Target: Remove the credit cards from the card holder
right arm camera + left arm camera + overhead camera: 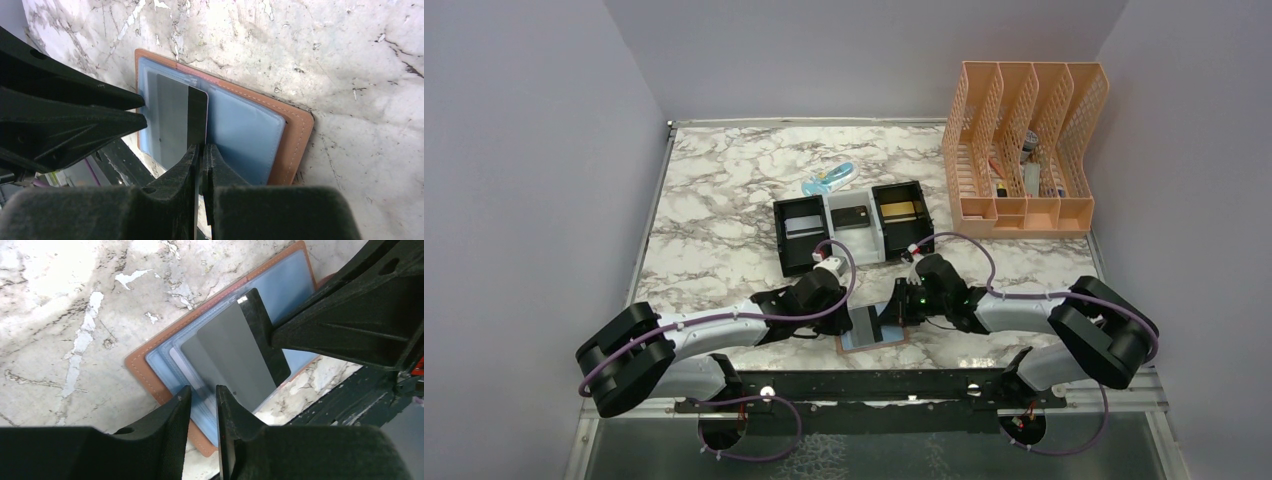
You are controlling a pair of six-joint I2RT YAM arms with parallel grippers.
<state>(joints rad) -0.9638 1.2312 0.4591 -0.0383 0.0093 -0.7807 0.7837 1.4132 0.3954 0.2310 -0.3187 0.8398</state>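
Nearest, the card holder lies open, mostly visible overhead between both arms. The right gripper pinches a grey card, perhaps partly pocketed; the left gripper shows fingers narrowly parted, grip unclear. Beyond stands a tray.

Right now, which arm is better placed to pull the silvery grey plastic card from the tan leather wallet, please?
Right: the right gripper is shut on the silvery grey card; the left gripper sits over the tan leather wallet.
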